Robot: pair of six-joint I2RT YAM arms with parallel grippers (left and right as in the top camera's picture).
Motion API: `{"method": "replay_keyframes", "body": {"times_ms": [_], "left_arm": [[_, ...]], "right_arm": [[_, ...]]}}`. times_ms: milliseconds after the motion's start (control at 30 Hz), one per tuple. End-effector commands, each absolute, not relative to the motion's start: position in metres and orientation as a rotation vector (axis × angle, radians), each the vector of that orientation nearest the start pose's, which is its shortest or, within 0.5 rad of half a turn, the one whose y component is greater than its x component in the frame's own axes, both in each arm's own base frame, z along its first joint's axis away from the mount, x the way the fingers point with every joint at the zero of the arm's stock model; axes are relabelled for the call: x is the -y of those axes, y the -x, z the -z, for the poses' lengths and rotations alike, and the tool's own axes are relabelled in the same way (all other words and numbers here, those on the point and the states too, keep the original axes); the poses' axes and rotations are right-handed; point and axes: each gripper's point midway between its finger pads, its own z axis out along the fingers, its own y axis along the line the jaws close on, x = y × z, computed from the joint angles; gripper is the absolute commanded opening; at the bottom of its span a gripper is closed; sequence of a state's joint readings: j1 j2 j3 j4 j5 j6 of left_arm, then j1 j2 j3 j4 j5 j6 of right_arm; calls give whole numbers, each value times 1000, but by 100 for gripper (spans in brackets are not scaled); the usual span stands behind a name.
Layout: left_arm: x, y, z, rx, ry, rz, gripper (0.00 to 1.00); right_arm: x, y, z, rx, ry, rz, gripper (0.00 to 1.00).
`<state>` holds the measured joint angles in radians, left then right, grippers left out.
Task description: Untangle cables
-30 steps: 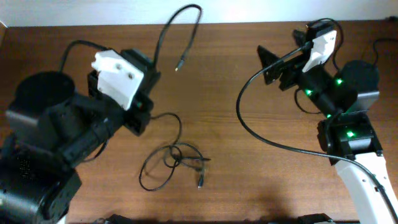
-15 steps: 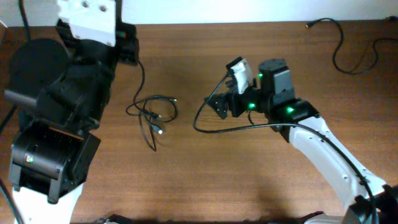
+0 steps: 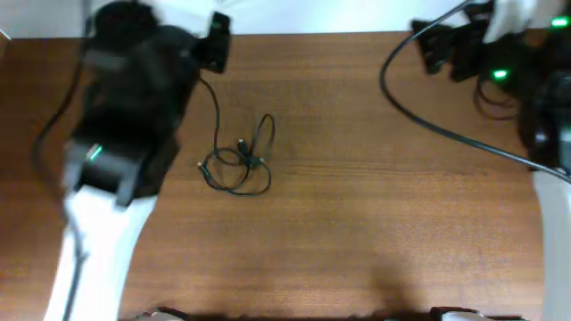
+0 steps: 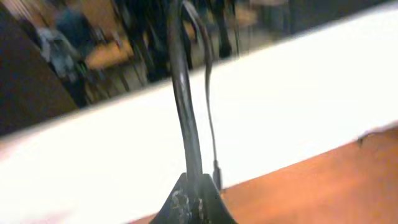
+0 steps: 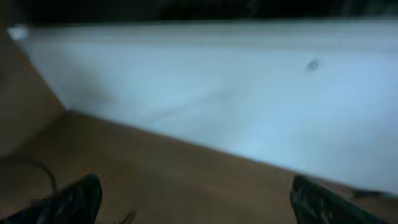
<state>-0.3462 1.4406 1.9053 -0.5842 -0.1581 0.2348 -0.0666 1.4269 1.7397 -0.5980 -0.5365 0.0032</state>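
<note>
Brown wooden table (image 3: pixel 375 223) fills the overhead view, with a white wall (image 3: pixel 312 16) along its far edge. The left arm (image 3: pixel 125 116) stands over the left side of the table and reaches toward the wall. In the left wrist view, the left gripper (image 4: pixel 193 200) is clenched: its two dark fingertips meet at the bottom of the picture and pinch a black cable (image 4: pixel 186 124), which rises straight up between them and bends over at the top. A thinner strand (image 4: pixel 210 112) hangs beside it. From above, this cable runs from the gripper down across the wood to a small tangled bundle (image 3: pixel 236 167), which lies on the table just right of the left arm, with a few loops crossing each other. The right gripper (image 5: pixel 196 200) is at the far right corner of the table, near the wall. Its fingers (image 5: pixel 74 199) are spread wide apart and nothing is between them, although this view is much blurred. A long dark lead (image 3: pixel 428 129) curves from near the right gripper across the wood to the right arm (image 3: pixel 544 125); I cannot tell if it is part of the arm's own wiring.
</note>
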Motion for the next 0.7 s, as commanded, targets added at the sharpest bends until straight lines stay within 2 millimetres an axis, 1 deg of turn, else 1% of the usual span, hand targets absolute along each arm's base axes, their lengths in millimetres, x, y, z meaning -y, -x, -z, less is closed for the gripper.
{"method": "replay_keyframes", "body": {"times_ms": [0,33,67,133,200,233,267,300,333,367,400,467,500,533,567,600,633,667], "left_arm": [[104,-426,-541,-1536,-258,-144,0],[105,-415,-573,-1446,-247,-110,0],[112,-406,-593,-1389,-274,-64,0],[112,-402,-615,-1295,-264,-67,0],[109,-389,-643,-1206,-253,-73,0],[110,-382,-651,-1190,-264,-60,0],[110,-381,-650,-1201,-274,-56,0],[112,-384,-635,-1262,-299,-61,0],[115,-393,-619,-1320,-321,-66,0],[123,-405,-605,-1356,-351,-56,0],[139,-416,-593,-1367,-407,1,0],[179,-443,-567,-1389,-475,208,0],[200,-452,-555,-1390,-514,304,0],[226,-460,-544,-1376,-557,415,0],[248,-461,-539,-1349,-593,494,0],[274,-455,-543,-1292,-624,578,0],[290,-443,-556,-1216,-643,647,0],[308,-415,-588,-1060,-669,735,0]], "right_arm": [[-45,-408,-441,-1856,302,-409,95],[-45,-408,-439,-1861,305,-408,95],[-44,-409,-444,-1842,309,-401,95],[-44,-410,-447,-1827,313,-396,96],[-42,-411,-445,-1836,301,-384,96],[-40,-412,-445,-1841,290,-369,96],[-37,-413,-444,-1845,279,-356,96],[-36,-413,-443,-1850,275,-351,96],[-36,-413,-443,-1849,275,-351,96],[-36,-413,-443,-1849,275,-351,96],[-36,-412,-444,-1847,275,-350,96],[-34,-405,-453,-1825,273,-338,96],[-31,-400,-462,-1805,268,-324,96],[-27,-395,-471,-1787,263,-311,96],[-22,-388,-482,-1769,253,-293,96],[-13,-381,-494,-1754,235,-269,96],[-3,-374,-501,-1753,212,-244,96],[9,-368,-501,-1770,192,-207,96]]}}
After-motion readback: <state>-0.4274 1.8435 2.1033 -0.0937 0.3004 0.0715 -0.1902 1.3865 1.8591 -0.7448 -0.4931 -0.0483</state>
